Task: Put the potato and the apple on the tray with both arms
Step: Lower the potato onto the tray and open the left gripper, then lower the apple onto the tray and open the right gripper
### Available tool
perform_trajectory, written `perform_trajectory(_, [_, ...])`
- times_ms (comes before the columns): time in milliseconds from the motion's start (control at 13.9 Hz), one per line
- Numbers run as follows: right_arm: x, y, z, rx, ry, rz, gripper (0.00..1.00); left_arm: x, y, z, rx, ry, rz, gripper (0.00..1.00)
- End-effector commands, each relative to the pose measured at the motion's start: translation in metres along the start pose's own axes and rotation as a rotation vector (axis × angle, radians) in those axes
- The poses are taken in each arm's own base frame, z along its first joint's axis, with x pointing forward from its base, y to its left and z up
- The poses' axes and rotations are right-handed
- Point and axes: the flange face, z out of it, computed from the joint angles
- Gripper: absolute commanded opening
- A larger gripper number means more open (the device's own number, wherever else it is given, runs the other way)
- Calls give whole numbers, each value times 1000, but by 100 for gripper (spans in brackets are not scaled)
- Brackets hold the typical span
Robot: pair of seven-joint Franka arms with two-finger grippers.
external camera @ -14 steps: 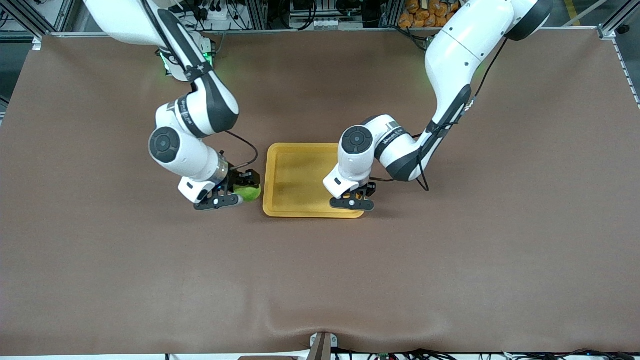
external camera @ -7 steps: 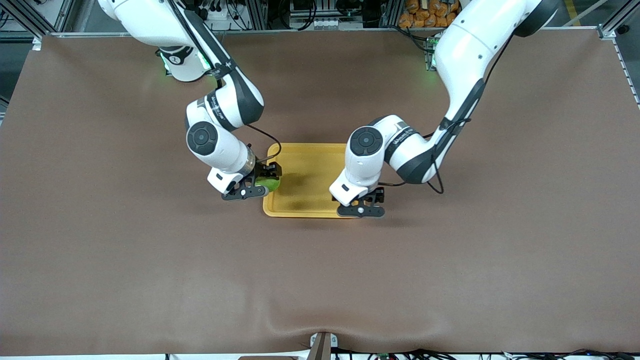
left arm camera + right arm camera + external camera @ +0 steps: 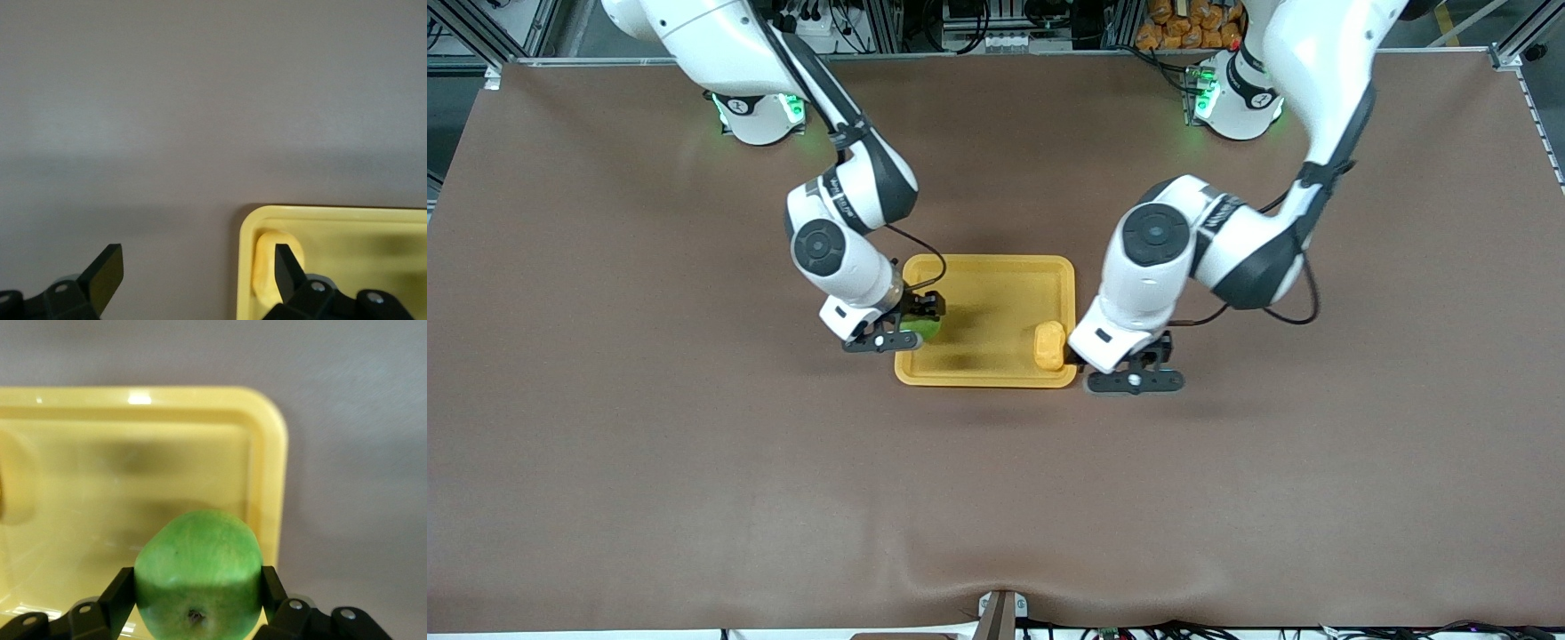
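The yellow-orange tray [image 3: 987, 265] lies mid-table. The potato [image 3: 1049, 345] lies in the tray, near the rim at the left arm's end; the left wrist view shows it [image 3: 265, 267] just inside the tray's rounded corner [image 3: 313, 213]. My left gripper [image 3: 1135, 380] is open and empty, over the bare table just outside that end of the tray [image 3: 197, 277]. My right gripper [image 3: 903, 334] is shut on the green apple [image 3: 923, 329] and holds it over the tray's edge at the right arm's end. The right wrist view shows the apple [image 3: 198, 567] between the fingers above the tray floor [image 3: 133, 400].
The brown mat [image 3: 996, 498] covers the whole table, with a raised wrinkle at the edge nearest the front camera. Both arm bases [image 3: 1232, 102] glow green along the table's top edge.
The potato, hidden under the left gripper before, now lies in the tray; the left gripper has opened and drawn off toward the left arm's end. The right gripper has carried the apple from beside the tray to over its edge.
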Motion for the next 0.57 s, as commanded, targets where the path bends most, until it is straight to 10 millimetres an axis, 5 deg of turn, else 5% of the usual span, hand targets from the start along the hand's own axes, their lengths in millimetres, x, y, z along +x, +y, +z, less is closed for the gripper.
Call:
perform_trajectory(0, [1, -5, 9, 7, 9, 29, 0, 6, -35, -34, 18, -17, -1, 100])
perform_trajectory(143, [0, -3, 15, 2, 1, 33, 0, 14, -59, -53, 32, -17, -1, 100])
perform_trajectory(215, [-1, -3, 17, 0, -3, 31, 8, 17, -67, -58, 16, -23, -11, 100])
perform_trajectory(359, [-3, -5, 19, -6, -12, 25, 83, 25, -91, -69, -16, -30, -46, 100])
perform_trajectory(430, [-3, -4, 20, -7, -16, 29, 100, 27, -99, -74, -24, -39, -67, 100])
perform_trajectory(502, [-4, -2, 19, -7, -19, 34, 100, 27, -106, -82, -21, -43, -79, 100])
